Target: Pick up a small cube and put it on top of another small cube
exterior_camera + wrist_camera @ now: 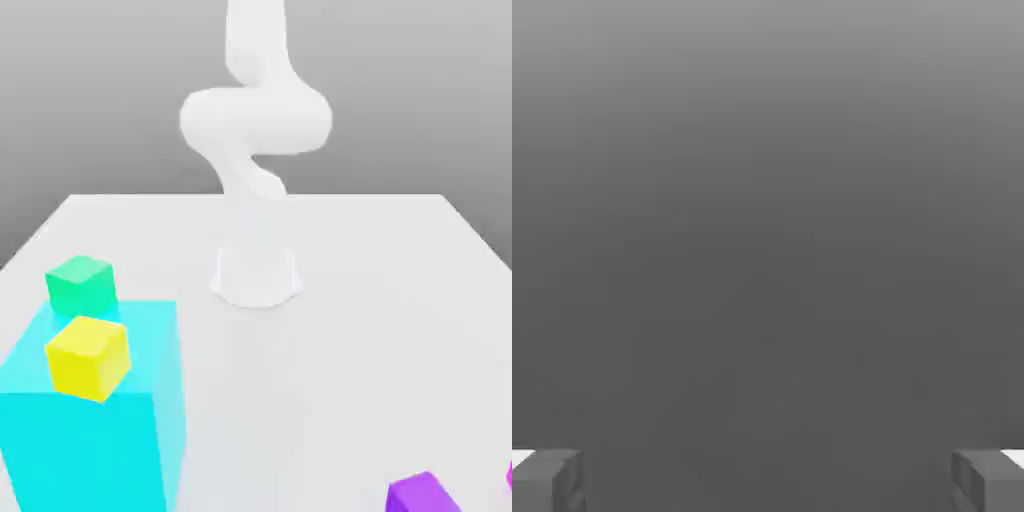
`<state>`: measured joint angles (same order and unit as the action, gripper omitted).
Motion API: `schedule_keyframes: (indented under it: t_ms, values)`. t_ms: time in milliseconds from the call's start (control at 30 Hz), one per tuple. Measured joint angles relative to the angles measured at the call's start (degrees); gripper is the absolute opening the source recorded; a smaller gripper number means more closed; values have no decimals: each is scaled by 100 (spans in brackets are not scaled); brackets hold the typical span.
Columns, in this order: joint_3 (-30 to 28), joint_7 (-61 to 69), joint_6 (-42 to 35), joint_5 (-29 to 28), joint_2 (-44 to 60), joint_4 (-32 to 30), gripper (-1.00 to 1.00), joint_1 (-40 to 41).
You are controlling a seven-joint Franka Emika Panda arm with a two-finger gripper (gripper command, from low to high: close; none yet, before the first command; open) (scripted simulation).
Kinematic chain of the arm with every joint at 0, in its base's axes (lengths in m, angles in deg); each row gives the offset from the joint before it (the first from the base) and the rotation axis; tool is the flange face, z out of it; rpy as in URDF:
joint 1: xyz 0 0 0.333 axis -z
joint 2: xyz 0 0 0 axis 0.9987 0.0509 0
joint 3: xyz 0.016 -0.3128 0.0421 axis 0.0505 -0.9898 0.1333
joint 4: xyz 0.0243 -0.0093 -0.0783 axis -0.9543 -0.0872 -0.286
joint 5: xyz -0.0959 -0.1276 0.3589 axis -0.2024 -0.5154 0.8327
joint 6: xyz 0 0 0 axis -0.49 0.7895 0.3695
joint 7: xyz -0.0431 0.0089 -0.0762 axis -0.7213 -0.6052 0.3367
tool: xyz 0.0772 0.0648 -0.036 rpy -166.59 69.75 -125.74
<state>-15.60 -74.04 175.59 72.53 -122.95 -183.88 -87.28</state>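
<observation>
White desk (380, 300) is spreading out under a white arm (255, 120) that is rising from its round base (257, 275) near the middle and twisting upward out of the top of the exterior view. In the hand view the pincer (768, 480) is standing wide open, its two grey fingertips (547, 480) sitting far apart at opposite edges with nothing between them, and it is facing only a plain grey backdrop. None of the blocks are lying before it, so they are all sitting well away from the pincer.

Toward the exterior view's left, a big cyan block (90, 420) is standing on the desk, and a small yellow cube (88, 357) is resting on its top face. A small green cube (80, 284) is sitting just behind the yellow one, probably on the cyan block's far edge, though I cannot be sure. At the exterior view's lower right, a purple cube (425, 495) is resting on the desk, with a sliver of a magenta thing (509, 476) at the very edge beside it.
</observation>
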Motion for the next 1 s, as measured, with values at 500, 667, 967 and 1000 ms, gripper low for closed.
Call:
schedule_keyframes:
  t_ms: [500, 667, 967, 1000]
  values:
    - [703, -239, 837, -405, 3149, 149, 0, -176]
    - [836, -352, 1110, -589, 4191, 199, 0, -387]
    - [981, -454, 1612, -775, 6053, 287, 0, -715]
    - [965, -484, 1724, -818, 6260, 315, 0, -752]
